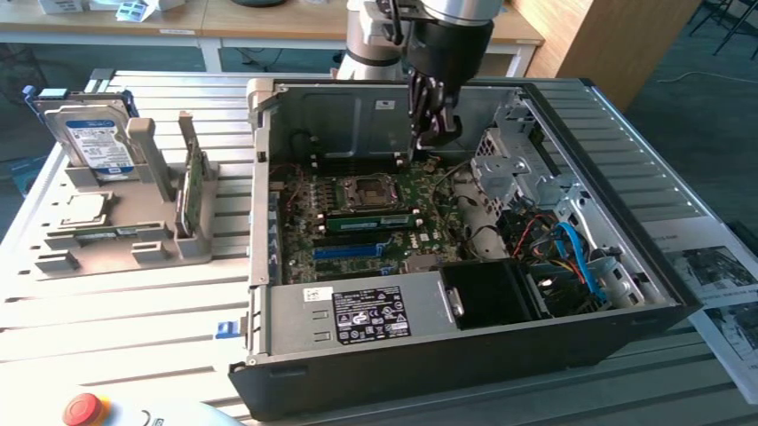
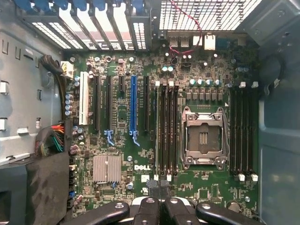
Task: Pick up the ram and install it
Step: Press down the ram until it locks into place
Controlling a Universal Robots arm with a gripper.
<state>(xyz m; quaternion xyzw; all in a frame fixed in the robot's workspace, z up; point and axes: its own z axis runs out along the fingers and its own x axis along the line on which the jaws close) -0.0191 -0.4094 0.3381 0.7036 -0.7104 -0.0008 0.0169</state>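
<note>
My gripper (image 1: 430,140) hangs shut over the back of the open computer case, its fingers pressed together with nothing between them. In the wrist view the gripper (image 2: 159,186) hovers above the end of the black memory slots (image 2: 165,131) on the motherboard (image 2: 117,140). A thin green ram stick (image 1: 192,188) stands on edge in the grey rack (image 1: 119,244) at the exterior view's left, well apart from the gripper. A similar long green stick (image 1: 369,221) sits upright in a slot beside the CPU socket (image 1: 361,191).
The black case (image 1: 474,355) has tall metal walls, a drive cage (image 1: 521,169) and loose cables (image 1: 569,248) on the exterior view's right. A silver blue-labelled hard drive (image 1: 92,133) stands in the rack. A red button (image 1: 85,408) is at the front; papers (image 1: 722,275) lie right.
</note>
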